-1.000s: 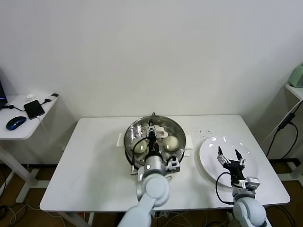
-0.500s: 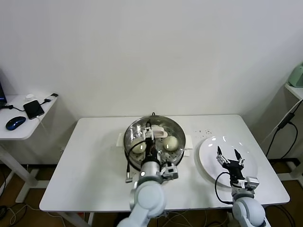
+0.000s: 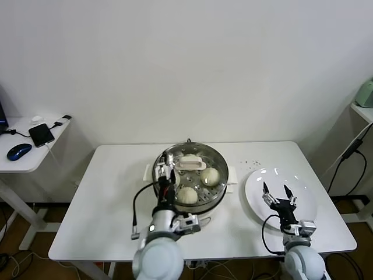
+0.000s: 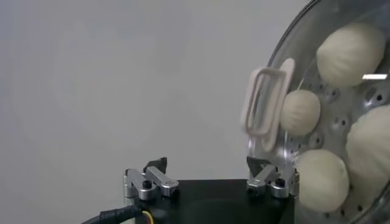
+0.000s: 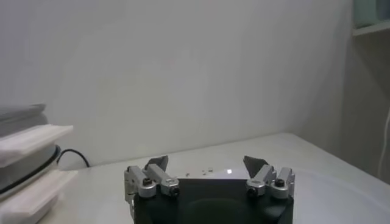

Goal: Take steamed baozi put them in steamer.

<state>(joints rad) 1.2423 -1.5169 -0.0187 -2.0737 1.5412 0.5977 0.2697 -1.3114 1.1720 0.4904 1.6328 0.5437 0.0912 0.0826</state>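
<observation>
From the head camera, the steamer (image 3: 189, 174) stands at the middle of the white table (image 3: 111, 204), with the white plate (image 3: 303, 198) on the table well to its right. In this view four steamed baozi (image 3: 187, 195) can be made out on the perforated tray: one near the front, one at the right, one at the left partly hidden by the gripper, and one at the back, partly behind a cream handle piece (image 3: 189, 164) on top of the pot's glass lid.

The left gripper (image 3: 165, 171) hangs over the steamer's left rim with its fingers spread apart and nothing between them. The right gripper (image 3: 277, 192) hovers over the plate, fingers likewise spread and holding nothing.

The left wrist camera shows the same: four steamed baozi (image 4: 350, 53) lie inside the steamer (image 4: 286, 73), all on the perforated tray, and the cream handle piece (image 4: 266, 100) sits on top of the glass lid. Its own gripper (image 4: 211, 172) shows two separated fingertips with bare wall between them.

The right wrist camera looks low across the table and shows the right gripper (image 5: 207, 167) wide apart, the steamer's cream side handle (image 5: 30, 139) and a black cable (image 5: 73, 157) beside the base, plus small dark specks (image 5: 204, 171) on the table.

On a side desk (image 3: 23, 157) at the far left lie a phone (image 3: 42, 135) and a blue mouse (image 3: 19, 151).

No writing or brand can be read anywhere.
</observation>
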